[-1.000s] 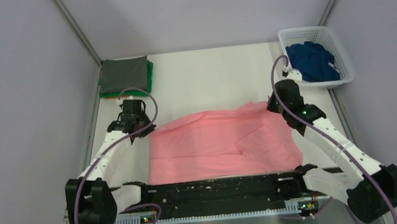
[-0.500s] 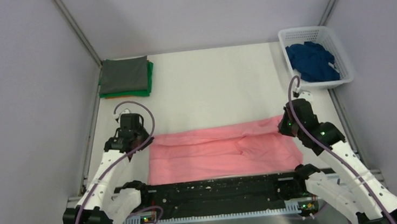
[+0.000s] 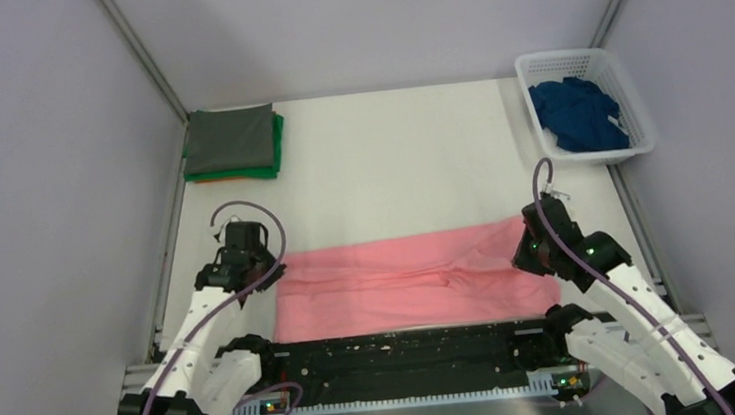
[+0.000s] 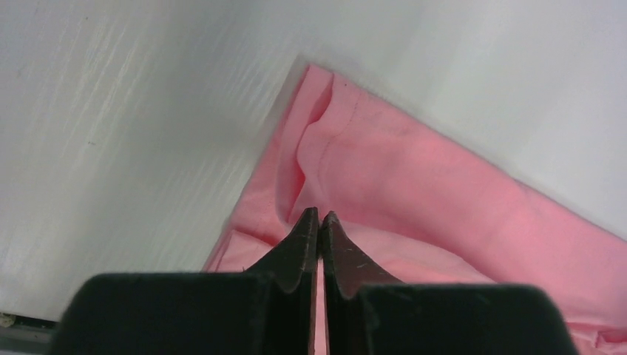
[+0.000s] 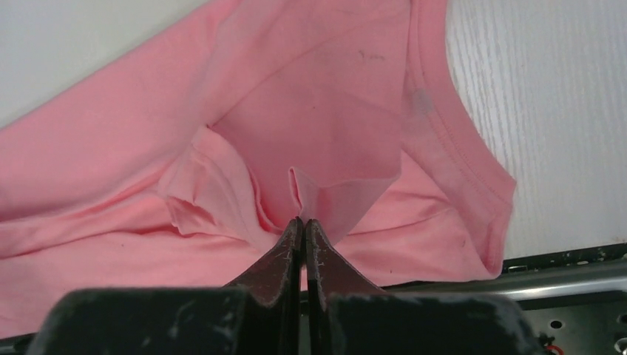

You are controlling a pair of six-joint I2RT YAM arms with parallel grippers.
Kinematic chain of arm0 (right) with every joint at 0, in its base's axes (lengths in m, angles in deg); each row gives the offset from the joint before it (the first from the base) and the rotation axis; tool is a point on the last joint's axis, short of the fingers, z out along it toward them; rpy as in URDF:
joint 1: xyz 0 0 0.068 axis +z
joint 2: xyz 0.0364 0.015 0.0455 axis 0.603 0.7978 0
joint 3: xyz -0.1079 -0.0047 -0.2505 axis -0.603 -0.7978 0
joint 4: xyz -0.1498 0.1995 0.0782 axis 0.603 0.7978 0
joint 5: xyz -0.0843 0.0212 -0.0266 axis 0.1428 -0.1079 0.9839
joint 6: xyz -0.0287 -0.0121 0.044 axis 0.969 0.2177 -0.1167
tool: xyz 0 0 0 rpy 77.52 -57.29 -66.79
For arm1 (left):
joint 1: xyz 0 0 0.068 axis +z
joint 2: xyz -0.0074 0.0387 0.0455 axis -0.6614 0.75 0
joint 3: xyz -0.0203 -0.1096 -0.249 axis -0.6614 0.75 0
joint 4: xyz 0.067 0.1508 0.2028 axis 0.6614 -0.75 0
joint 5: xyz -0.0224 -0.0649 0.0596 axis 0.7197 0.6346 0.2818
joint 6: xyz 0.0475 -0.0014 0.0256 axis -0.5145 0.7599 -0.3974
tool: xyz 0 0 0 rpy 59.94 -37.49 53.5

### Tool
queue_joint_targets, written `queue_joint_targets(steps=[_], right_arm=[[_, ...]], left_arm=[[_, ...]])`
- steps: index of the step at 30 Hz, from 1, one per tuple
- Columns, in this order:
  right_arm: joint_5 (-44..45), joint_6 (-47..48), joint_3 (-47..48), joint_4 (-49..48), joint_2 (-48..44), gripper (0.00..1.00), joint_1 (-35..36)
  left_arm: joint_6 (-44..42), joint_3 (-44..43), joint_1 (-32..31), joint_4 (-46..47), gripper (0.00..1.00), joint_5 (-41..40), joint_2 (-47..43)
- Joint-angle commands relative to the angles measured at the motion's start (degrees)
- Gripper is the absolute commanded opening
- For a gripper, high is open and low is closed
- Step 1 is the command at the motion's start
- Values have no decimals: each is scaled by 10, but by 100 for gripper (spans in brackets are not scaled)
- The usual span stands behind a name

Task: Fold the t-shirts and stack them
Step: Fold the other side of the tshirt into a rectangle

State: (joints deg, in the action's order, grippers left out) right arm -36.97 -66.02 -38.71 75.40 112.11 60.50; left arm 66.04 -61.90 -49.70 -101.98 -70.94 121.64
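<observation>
left gripper (image 4: 319, 216) and right gripper (image 5: 302, 222) pinch the pink t-shirt (image 3: 410, 282); we lower evenly, edges aligned, before releasing.

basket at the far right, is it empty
No, the top view shows a dark blue shirt bunched up inside the white basket.

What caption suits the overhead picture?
The left gripper and right gripper pinch opposite ends of a half-folded pink t-shirt; folded shirts stacked far-left, a blue shirt in the basket.
</observation>
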Motion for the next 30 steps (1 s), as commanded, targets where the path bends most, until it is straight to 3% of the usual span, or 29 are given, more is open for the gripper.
queue_joint_targets(steps=[1,3,5,6,7,8,10,13,14,18,21,26,30], right_arm=[[-54,-59,-13,69,-25,2,29],[-89,-62,-19,98,-51,21,44],[-119,-55,-16,117,-84,29,46],[-120,-48,-9,128,-93,36,46],[-120,-33,1,132,-98,40,46],[-120,-18,11,134,-101,45,46],[-139,5,24,118,-106,60,46],[-176,30,9,43,-99,94,46],[-185,36,-2,-2,-92,98,46],[-181,72,-44,-163,-24,99,46],[-154,92,-63,-270,55,99,46],[-165,118,-61,-346,203,99,46],[-219,129,-74,-367,252,98,46]], left_arm=[[55,1,-1,-62,9,-25,-33],[70,-4,-1,-94,28,-28,-66],[91,-14,-1,-125,46,-41,-107],[96,-22,-1,-136,66,-49,-128],[100,-31,-1,-148,93,-56,-143],[104,-42,-1,-156,98,-64,-158],[101,-61,-1,-158,99,-64,-176],[80,-68,-1,-117,99,-16,-172],[73,-66,-1,-95,99,12,-163],[58,-33,-3,17,99,139,-89],[56,-16,-14,78,99,193,-21],[47,-15,-47,87,99,167,46],[47,-5,-52,88,99,148,50]])
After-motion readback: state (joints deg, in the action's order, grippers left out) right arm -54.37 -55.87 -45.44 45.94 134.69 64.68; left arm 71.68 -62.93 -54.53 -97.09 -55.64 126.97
